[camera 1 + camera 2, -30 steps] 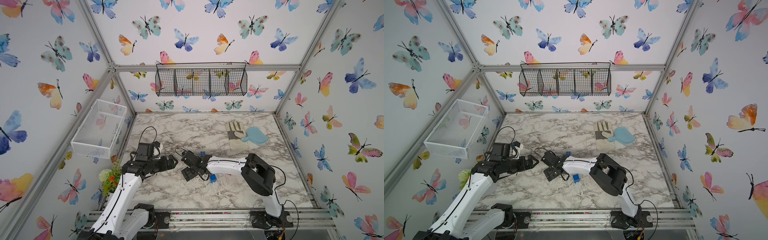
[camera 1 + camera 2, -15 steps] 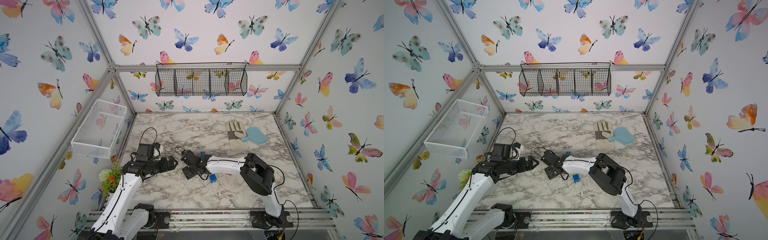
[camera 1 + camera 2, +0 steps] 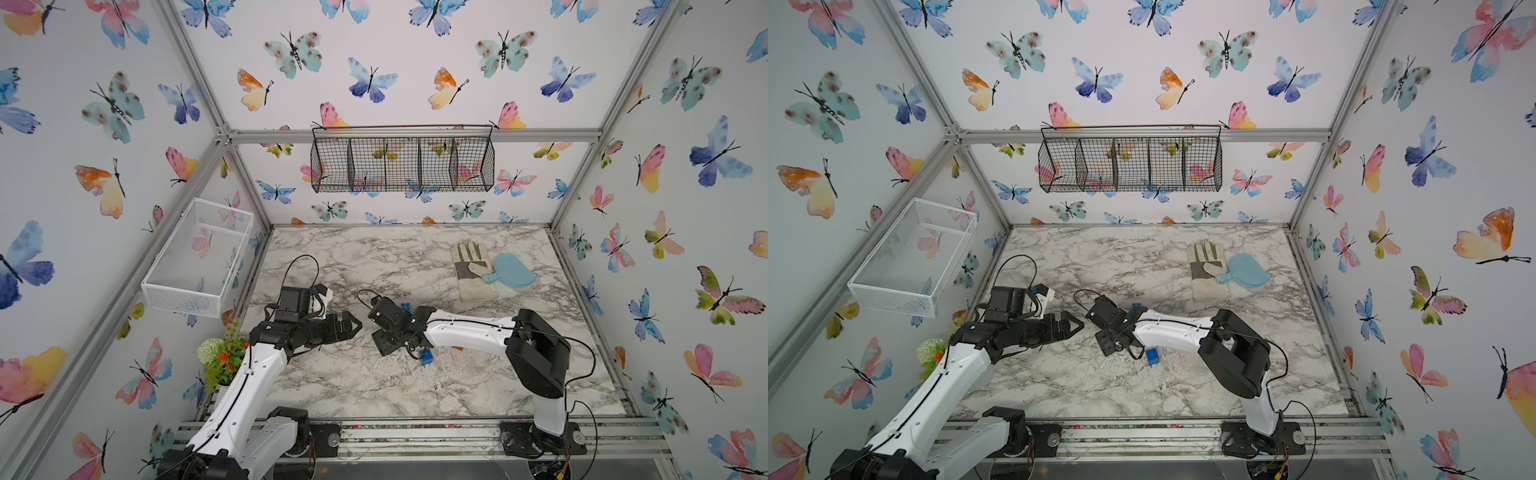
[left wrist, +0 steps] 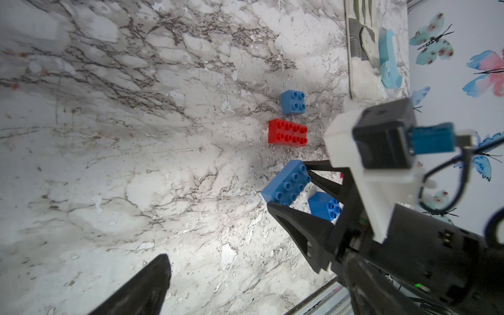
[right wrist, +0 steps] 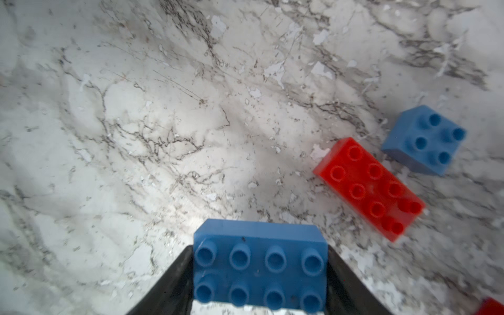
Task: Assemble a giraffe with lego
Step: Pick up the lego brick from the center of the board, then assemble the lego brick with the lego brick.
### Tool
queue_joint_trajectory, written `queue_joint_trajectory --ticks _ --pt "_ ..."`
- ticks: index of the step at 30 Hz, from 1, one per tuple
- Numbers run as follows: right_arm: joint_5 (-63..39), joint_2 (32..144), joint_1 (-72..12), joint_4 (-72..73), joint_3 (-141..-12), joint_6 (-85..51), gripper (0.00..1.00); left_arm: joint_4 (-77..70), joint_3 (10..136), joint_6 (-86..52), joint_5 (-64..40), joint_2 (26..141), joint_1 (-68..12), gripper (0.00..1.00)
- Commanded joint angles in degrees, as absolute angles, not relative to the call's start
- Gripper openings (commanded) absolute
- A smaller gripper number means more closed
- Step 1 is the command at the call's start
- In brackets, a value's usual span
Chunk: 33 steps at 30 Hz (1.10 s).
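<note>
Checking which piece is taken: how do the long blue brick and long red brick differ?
The long blue brick is gripped at its short ends by the right end effector; the long red brick lies free on the table. The blue brick sits skewed relative to the red brick. Both have eight studs.

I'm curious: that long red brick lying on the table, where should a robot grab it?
Probably by the two short ends of the long red brick, from straight above. It lies flat, studs up, both ends clear, while a small blue brick sits close beside one long side, leaving little room there.
</note>
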State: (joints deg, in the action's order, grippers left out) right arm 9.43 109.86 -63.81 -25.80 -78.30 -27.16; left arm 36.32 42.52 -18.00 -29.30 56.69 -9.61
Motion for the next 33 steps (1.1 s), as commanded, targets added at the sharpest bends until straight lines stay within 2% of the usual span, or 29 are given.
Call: queue_joint_trajectory --ticks 1,14,22,33 --pt "10.8 104.6 -63.9 -30.6 -76.0 -29.7 0.62 31.6 43.0 -17.5 -33.2 58.4 -10.2 0.98" --pt "13.6 90.8 -63.8 -38.7 -65.9 -33.6 0.61 19.3 41.7 -18.3 -31.6 63.9 -18.3 0.99" --pt "13.0 85.7 -63.6 -37.5 -58.8 -35.5 0.61 17.0 41.3 -16.5 -32.6 63.2 -18.6 0.98" --pt "10.5 84.3 -60.9 -31.2 -53.7 -33.8 0.61 17.8 39.8 -15.7 -31.4 62.2 -18.6 0.98"
